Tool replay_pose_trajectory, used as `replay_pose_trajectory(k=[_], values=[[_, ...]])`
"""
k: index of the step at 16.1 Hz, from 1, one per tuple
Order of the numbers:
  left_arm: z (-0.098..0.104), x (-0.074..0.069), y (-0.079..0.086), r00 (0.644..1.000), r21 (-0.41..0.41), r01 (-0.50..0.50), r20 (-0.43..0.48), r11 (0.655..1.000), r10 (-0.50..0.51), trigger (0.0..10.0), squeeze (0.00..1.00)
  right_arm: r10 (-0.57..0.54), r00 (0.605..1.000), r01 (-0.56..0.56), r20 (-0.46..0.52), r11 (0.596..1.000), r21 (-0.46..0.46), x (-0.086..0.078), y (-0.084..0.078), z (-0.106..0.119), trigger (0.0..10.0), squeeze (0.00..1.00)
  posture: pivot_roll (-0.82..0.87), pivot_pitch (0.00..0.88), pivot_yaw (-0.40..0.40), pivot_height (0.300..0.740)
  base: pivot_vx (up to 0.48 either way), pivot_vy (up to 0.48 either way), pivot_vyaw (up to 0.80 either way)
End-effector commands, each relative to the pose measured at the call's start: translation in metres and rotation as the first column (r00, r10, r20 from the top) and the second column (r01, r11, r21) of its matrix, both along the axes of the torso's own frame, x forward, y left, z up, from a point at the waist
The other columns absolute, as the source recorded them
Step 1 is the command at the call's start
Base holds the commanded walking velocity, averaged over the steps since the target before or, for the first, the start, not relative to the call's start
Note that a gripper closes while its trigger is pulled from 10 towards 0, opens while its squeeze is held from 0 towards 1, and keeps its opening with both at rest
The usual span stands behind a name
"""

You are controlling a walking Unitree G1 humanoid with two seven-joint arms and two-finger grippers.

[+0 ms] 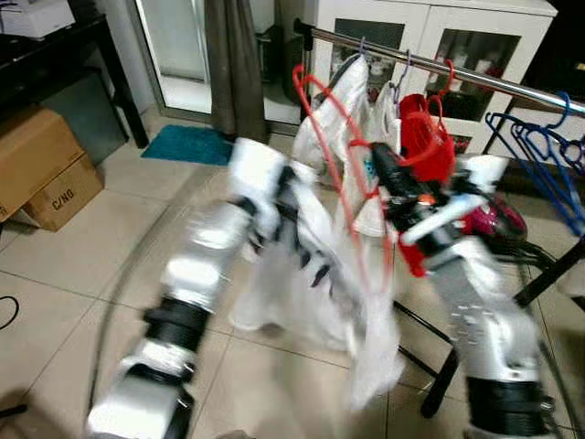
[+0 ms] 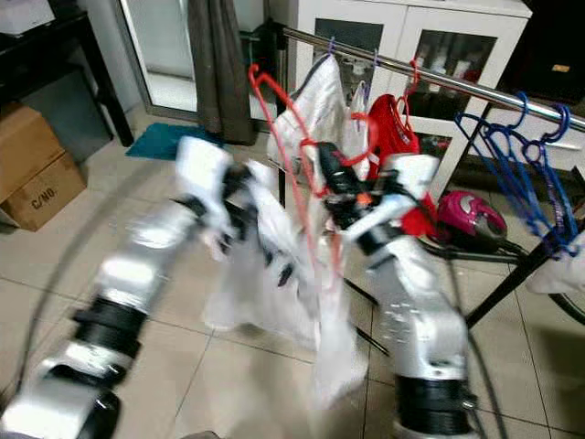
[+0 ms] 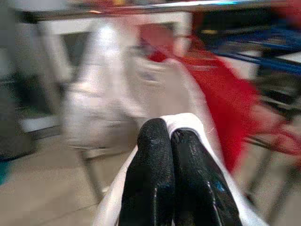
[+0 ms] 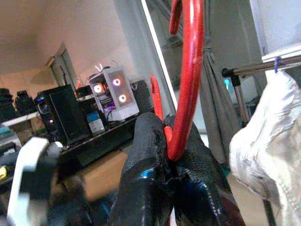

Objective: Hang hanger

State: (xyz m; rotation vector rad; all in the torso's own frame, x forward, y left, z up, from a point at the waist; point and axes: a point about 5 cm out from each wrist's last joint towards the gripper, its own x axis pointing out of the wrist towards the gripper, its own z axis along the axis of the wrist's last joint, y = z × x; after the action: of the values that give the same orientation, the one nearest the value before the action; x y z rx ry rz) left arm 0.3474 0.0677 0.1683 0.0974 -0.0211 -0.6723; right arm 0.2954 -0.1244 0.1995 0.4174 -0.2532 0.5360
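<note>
The right end effector is clamped tight on the neck of a red hanger, its two black fingers pressed against the wire just below the hook. The hook curves up above those fingers, and the hanger's triangle is tipped on its side to the left of them, draped with a white garment. The left end effector has its fingers closed together on a fold of that same garment, off to the side of the right one and lower.

The clothes rail runs ahead of and above the right end effector, with white clothes, a red garment and a cluster of blue hangers already on it. The red hanger's hook is not on the rail yet; it appears to be short of it.

Several things could go wrong from here. Both arms look blurred in the head views, so the hook may swing, and a swinging hook could strike the rail's side or snag a neighbouring hanger instead of dropping over the bar. The spot directly beyond the right end effector is crowded, so the hook might catch on fabric already hanging there. The grip sits close under the hook, so the fingers themselves may bump the rail. If the left end effector pulls on the garment while the right lifts, the cloth could slide off the hanger or twist the hook out of line.
</note>
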Motion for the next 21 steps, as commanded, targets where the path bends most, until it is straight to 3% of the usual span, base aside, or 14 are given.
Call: replay_pose_trajectory(k=[1,3,5,7,8,10,11,12,13,14,15,17,20,21], values=[[0.011,-0.003,-0.007,0.999,-0.01,0.034,0.037,0.999,-0.034,0.0,0.0,-0.022,0.999,0.021,0.031,1.0,0.016,0.002,0.0,0.008,0.0,0.0,0.0,0.0,0.053,0.74,0.0,0.0,0.0],[0.014,-0.011,-0.017,0.997,-0.031,0.077,0.026,0.997,-0.076,0.0,0.0,-0.076,0.997,0.073,0.033,0.995,0.069,0.006,-0.004,0.013,0.0,0.0,0.0,0.0,0.052,0.74,0.0,0.0,0.0],[0.009,-0.027,-0.021,0.992,-0.028,0.124,0.009,0.992,-0.124,0.0,0.0,-0.237,0.971,0.233,0.036,0.968,0.09,0.015,-0.026,0.02,0.0,0.0,0.01,0.0,0.056,0.74,0.0,0.0,0.0],[0.001,-0.033,-0.004,0.998,-0.004,0.057,-0.011,0.998,-0.057,0.0,0.0,-0.31,0.945,0.327,0.106,0.9,-0.287,0.014,-0.039,0.012,0.0,0.0,0.0,0.0,0.059,0.74,0.0,0.0,0.0],[0.0,-0.035,0.006,1.0,-0.005,0.005,-0.023,1.0,-0.005,0.0,0.0,-0.319,0.939,0.343,0.125,0.854,-0.391,0.01,-0.044,0.006,0.0,0.0,0.0,0.0,0.057,0.74,0.0,0.0,0.0],[-0.002,-0.041,0.024,0.997,-0.016,-0.069,-0.027,0.997,0.069,0.0,0.0,-0.363,0.926,0.366,0.1,0.808,-0.462,0.0,-0.057,-0.003,0.0,0.0,0.0,0.0,0.052,0.74,0.0,0.0,0.0],[-0.003,-0.043,0.031,0.994,-0.019,-0.106,-0.035,0.994,0.105,0.0,0.0,-0.389,0.918,0.376,0.075,0.796,-0.474,-0.007,-0.062,-0.009,4.2,0.0,0.0,0.0,0.053,0.74,0.0,0.0,0.0],[-0.006,-0.046,0.04,0.985,-0.019,-0.167,-0.044,0.986,0.166,0.0,0.0,-0.428,0.903,0.392,0.043,0.779,-0.489,-0.016,-0.067,-0.016,10.0,0.0,-0.01,0.0,0.056,0.74,0.0,0.0,0.0],[-0.008,-0.049,0.046,0.976,-0.006,-0.215,-0.023,0.977,0.215,8.7,0.0,-0.44,0.898,0.385,0.003,0.782,-0.49,-0.028,-0.066,-0.025,10.0,0.0,-0.02,0.0,0.061,0.74,0.0,0.0,0.0],[-0.013,-0.052,0.05,0.963,0.019,-0.27,-0.003,0.963,0.27,10.0,0.0,-0.452,0.891,0.369,-0.043,0.776,-0.511,-0.046,-0.063,-0.038,10.0,0.0,-0.02,0.0,0.064,0.74,0.0,0.0,0.0],[-0.017,-0.056,0.05,0.961,0.02,-0.277,-0.014,0.961,0.277,10.0,0.0,-0.49,0.864,0.351,-0.115,0.751,-0.559,-0.057,-0.063,-0.054,10.0,0.0,-0.03,0.0,0.066,0.74,0.0,0.0,0.0],[-0.023,-0.06,0.055,0.937,0.032,-0.348,0.031,0.937,0.347,10.0,0.0,-0.572,0.796,0.396,-0.198,0.74,-0.543,-0.081,-0.064,-0.075,10.0,0.0,-0.05,0.014,0.078,0.74,0.0,0.0,-0.4],[-0.028,-0.063,0.063,0.891,-0.084,-0.454,-0.021,0.887,0.454,10.0,0.0,-0.68,0.722,0.507,-0.13,0.648,-0.568,-0.082,-0.074,-0.069,10.0,0.0,-0.06,0.029,0.081,0.74,0.0,0.0,0.0],[-0.028,-0.066,0.065,0.88,-0.116,-0.474,-0.028,0.873,0.474,10.0,0.0,-0.657,0.74,0.505,-0.143,0.683,-0.528,-0.083,-0.071,-0.062,10.0,0.0,-0.06,0.035,0.076,0.74,0.0,0.0,-0.8]])
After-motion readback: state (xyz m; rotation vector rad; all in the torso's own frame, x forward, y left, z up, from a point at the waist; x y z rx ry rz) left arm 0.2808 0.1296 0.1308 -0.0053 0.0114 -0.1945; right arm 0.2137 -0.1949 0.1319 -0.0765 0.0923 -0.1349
